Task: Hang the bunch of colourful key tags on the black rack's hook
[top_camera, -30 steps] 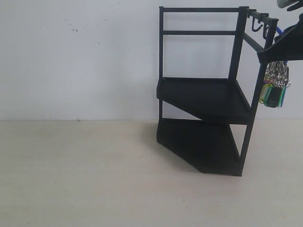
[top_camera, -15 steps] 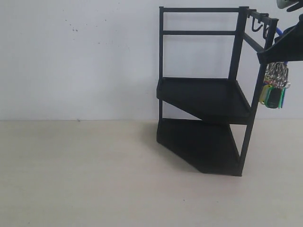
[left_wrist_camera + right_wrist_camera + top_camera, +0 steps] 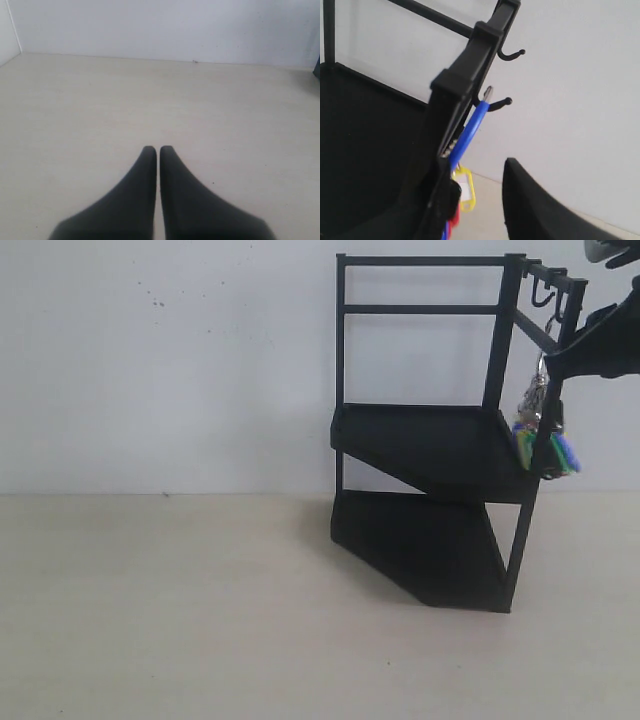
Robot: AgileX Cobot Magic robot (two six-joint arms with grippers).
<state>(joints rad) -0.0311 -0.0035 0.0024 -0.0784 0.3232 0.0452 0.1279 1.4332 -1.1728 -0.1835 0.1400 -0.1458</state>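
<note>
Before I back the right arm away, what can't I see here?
1. Right wrist view: the top end of the blue loop of the colourful key tag bunch shows at the black metal rack's small black hook; seating unconfirmed.
2. Exterior view: that junction is too small and dark; the picture's edge cuts off the right gripper.
3. Right wrist view: the rack post hides most tags; a yellow tag shows.

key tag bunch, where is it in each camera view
Exterior view: the key tag bunch hangs at the right edge, against the black rack, beside its front post.
Left wrist view: not in it; only the shut left end effector over the table.
Right wrist view: its blue loop runs up to the lower hook, with a yellow tag below.
Shared landmark: the rack's hooks, close up in the right wrist view.
</note>
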